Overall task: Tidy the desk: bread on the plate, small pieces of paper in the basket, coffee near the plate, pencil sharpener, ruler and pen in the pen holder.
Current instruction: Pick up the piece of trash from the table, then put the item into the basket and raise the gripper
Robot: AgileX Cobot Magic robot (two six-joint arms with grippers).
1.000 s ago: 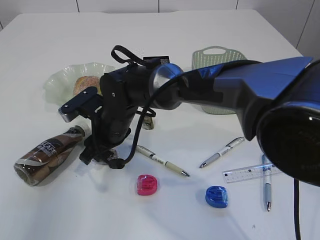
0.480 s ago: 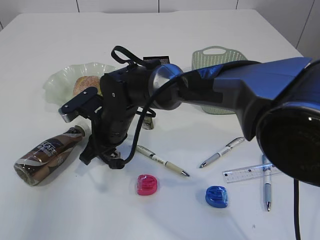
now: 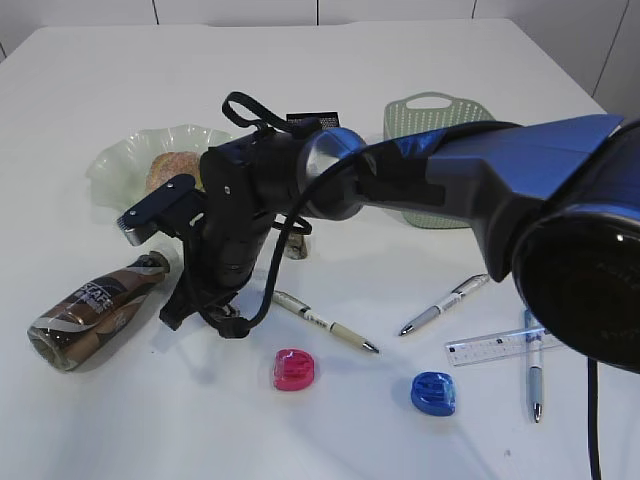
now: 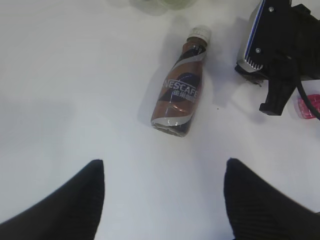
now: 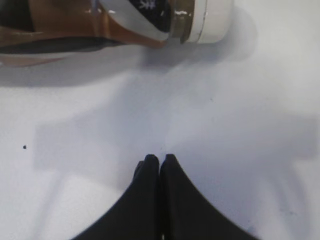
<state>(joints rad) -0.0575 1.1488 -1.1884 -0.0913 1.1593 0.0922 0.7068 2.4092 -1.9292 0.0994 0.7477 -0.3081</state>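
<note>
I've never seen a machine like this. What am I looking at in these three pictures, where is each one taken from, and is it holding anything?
It is a robot with two arms, each ending in a two-fingered gripper. One picture looks across the desk; the other two come from cameras on the wrists. The right gripper is pinched shut just above the desk beside the coffee, which lies on its side; nothing shows between its fingers. The left gripper hangs open and empty. The bread sits in the plate. Pens, a ruler and a basket lie farther right.
</note>
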